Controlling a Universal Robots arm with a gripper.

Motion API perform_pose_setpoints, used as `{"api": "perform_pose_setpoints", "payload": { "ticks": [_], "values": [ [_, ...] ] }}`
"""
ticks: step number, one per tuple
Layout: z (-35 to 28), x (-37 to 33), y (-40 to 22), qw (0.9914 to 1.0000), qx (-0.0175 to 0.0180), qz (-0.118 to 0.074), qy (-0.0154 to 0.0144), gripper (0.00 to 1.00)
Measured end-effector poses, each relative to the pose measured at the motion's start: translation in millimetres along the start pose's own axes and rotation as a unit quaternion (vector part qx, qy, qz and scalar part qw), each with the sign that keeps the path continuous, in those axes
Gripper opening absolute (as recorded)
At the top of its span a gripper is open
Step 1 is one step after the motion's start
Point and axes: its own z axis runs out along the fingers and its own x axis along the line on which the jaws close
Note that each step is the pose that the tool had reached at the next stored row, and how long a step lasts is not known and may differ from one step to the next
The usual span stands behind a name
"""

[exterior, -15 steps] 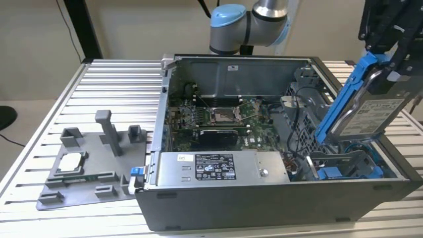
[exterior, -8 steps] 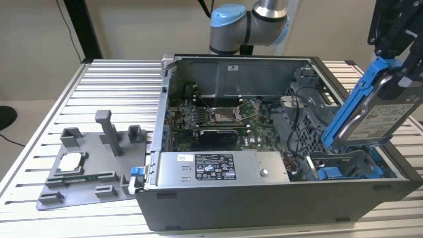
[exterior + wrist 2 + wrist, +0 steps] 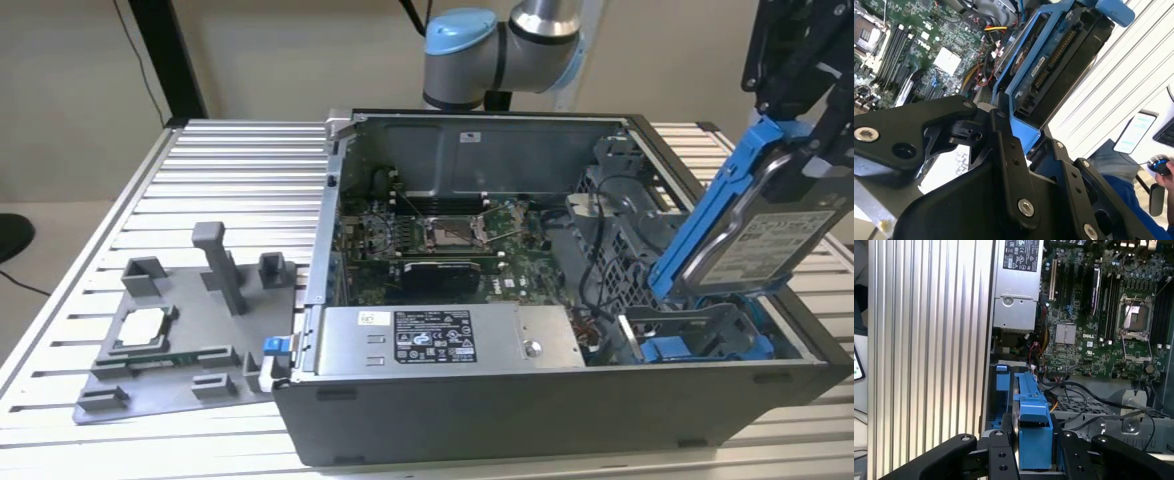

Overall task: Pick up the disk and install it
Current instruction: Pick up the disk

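Ribbed metal surface carries everything. An open case lies on its side on the surface, toward the exterior view's right. Arm stands behind the case.

Inside the case:
- green board on the floor
- silver box with a white label, against the near wall
- blue bay in the near corner, on the exterior view's right

Grey fixture sits on the surface at the exterior view's left, apart from the case. A square chip is in it.

Disk is off the surface, held over the case's right end.
- Long axis is steep, near upright.
- Top end leans out toward the exterior view's right.
- Low end points down into the case, just above the bay; contact there can't be told.
- Label face is turned toward the exterior view's right and the camera.
- Blue frame runs along its long edges.

Hand is clamped on the disk's top end. In the first wrist view, black fingers close on both sides of the frame, with the disk edge-on, pointing away toward the bay. The second wrist view shows the connector row on the disk, with the hand gripping the frame's near end.
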Motion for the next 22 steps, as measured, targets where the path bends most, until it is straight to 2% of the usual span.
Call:
{"api": "perform_pose_setpoints", "payload": {
  "ticks": [11,17,22],
  "values": [
    [7.9,0.2,0.0,1.0,0.0,0.0,0.0,0.0],
    [9.3,0.2,0.0,1.0,0.0,0.0,0.0001,0.0],
    [15.0,0.4,-0.4,1.0,0.0,0.0,0.0,0.0]
  ]
}}
